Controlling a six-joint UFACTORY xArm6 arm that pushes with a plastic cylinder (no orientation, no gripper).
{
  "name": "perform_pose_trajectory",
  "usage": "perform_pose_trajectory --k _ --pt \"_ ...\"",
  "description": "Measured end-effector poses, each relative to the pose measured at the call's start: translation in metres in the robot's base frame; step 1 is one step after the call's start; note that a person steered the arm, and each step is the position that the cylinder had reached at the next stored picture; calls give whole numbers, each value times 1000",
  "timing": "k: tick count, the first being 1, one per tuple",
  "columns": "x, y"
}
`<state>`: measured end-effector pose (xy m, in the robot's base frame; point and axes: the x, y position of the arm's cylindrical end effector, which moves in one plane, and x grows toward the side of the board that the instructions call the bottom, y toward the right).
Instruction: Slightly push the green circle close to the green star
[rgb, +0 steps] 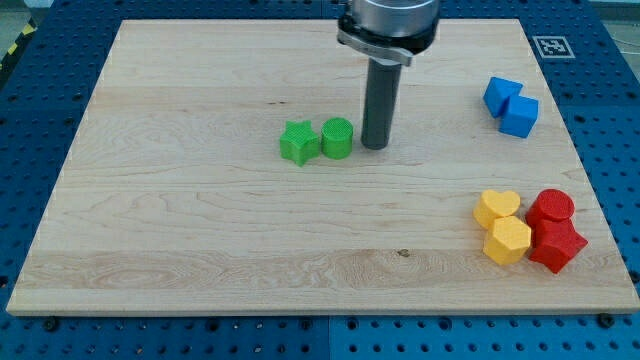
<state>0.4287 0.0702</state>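
Observation:
The green circle (337, 138) sits near the middle of the wooden board (200, 220). The green star (298, 142) lies just to its left, with the two nearly touching. My tip (375, 146) is the lower end of a dark rod that comes down from the view's top. It stands just to the right of the green circle, with a narrow gap between them.
Two blue blocks (511, 105) lie together at the upper right. At the lower right, a yellow heart (497, 208) and a yellow hexagon (508, 240) sit beside a red circle (551, 208) and a red star (556, 245).

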Motion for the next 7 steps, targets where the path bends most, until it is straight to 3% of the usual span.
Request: perform_pose_trajectory --k 5,7 --pt "15 116" --pt "16 204"
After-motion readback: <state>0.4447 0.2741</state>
